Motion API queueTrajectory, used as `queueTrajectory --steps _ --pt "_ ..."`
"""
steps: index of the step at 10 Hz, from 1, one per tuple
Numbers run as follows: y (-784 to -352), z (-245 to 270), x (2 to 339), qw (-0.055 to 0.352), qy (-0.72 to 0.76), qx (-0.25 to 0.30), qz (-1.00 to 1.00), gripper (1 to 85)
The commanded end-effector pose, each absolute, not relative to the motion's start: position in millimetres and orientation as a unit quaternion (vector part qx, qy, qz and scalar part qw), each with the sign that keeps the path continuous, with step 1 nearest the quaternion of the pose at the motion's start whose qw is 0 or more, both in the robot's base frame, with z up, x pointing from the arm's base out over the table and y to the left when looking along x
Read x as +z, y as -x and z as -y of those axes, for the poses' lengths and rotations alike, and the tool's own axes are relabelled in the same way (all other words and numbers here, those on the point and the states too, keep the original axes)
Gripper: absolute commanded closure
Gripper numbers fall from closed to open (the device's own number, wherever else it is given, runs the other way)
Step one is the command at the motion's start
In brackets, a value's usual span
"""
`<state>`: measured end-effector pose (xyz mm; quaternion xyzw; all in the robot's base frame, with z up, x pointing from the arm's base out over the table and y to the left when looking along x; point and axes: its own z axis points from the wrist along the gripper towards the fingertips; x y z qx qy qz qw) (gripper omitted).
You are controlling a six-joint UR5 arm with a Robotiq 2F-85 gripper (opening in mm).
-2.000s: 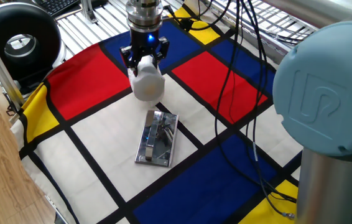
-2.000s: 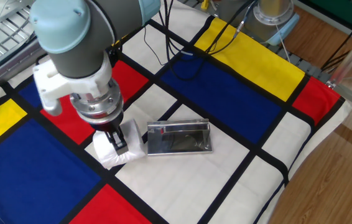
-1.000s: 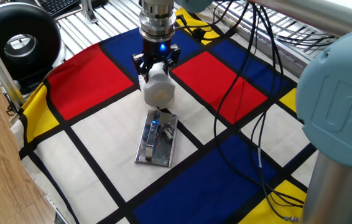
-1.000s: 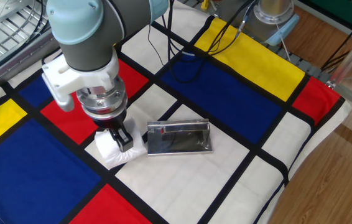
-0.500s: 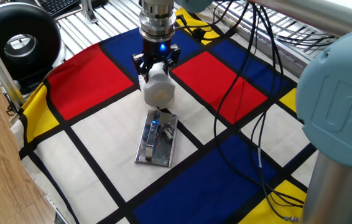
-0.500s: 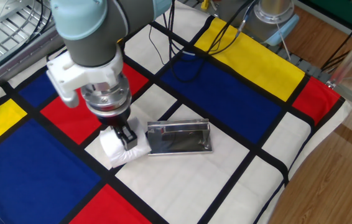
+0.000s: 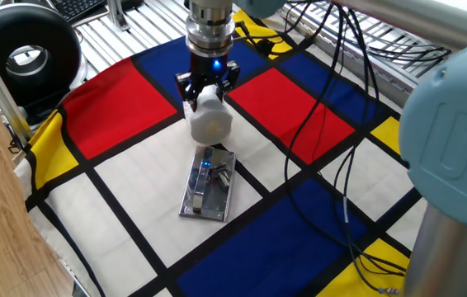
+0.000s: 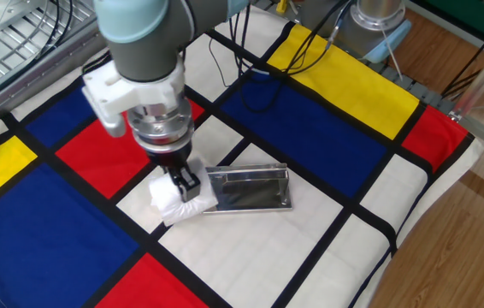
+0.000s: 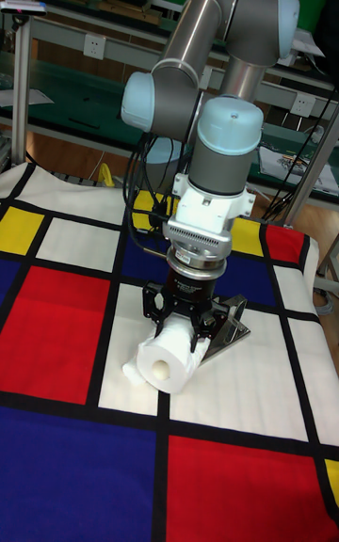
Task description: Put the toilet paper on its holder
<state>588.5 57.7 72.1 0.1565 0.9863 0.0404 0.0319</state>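
So the gripper (image 9: 181, 316) has its two fingers clamped on the toilet paper (image 9: 167, 359), roll held up off the checkered cloth (image 7: 126, 177). It's hanging right at one short end of the holder (image 7: 209, 183), which lies flat and shiny on a white square.

Two fixed cams look down steeply from adjacent sides of the table (image 7: 134, 190), fairly close. Tall cam sits lower, facing the arm front-on. All share the holder (image 7: 209, 183) area.

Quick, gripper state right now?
Gripper: closed on the toilet paper, holding it beside the holder.
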Motion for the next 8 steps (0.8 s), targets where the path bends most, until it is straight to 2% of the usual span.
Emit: queueTrajectory --steps 1,3,8 --pt "-583.0 -65.7 71.8 0.033 -0.147 0.046 -0.988 84.3" --pt "-580.6 -78.8 73.0 0.026 -0.135 0.07 -0.988 84.3" --pt "-580.7 -73.2 72.4 0.026 -0.154 0.059 -0.986 84.3"
